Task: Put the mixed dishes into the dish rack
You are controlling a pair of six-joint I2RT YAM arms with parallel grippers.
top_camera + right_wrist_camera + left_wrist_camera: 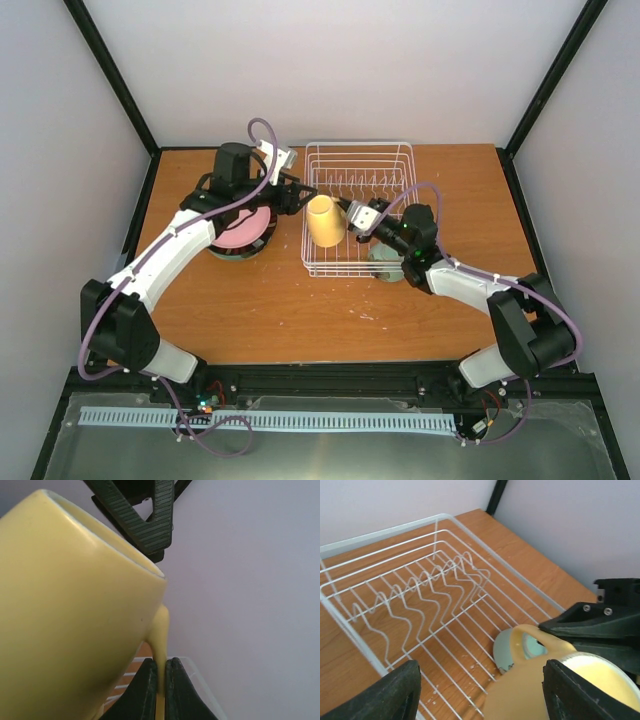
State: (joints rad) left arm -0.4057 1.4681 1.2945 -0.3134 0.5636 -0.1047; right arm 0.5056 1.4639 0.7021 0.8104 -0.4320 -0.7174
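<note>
- The pale yellow mug [325, 222] is smooth glazed ceramic with a rounded wall and a loop handle. There's one of it, and it hangs tipped over the near-left part of the dish rack [375, 185]. I can't tell if it touches the wires.
- Right hand [161, 662]: the two black fingers are pinched narrow onto the mug's handle, so that hand is carrying it.
- Left hand [480, 680]: spread wide. One ribbed black finger [395, 695] stands well off the mug and the other sits right by the rim, so it isn't gripping anything.
- The dish rack is thin white wire, a rectangular basket with straight floor bars and a wavy row of upright prongs down the middle. There's just one rack, and no dish stands in the slots.
- Three dishes are stacked on the desk [250, 310] left of the rack, under the left arm. A matte pink plate [240, 232] lies on top and a dark-rimmed plate [232, 254] peeks out beneath it, with a pale green one under that.
- One pale teal-green round dish [385, 265] lies inside the rack's near-right corner, half hidden by the right arm. I can't say whether it's a bowl or a plate.
- The desk is orange-brown wood grain with a few white specks.
</note>
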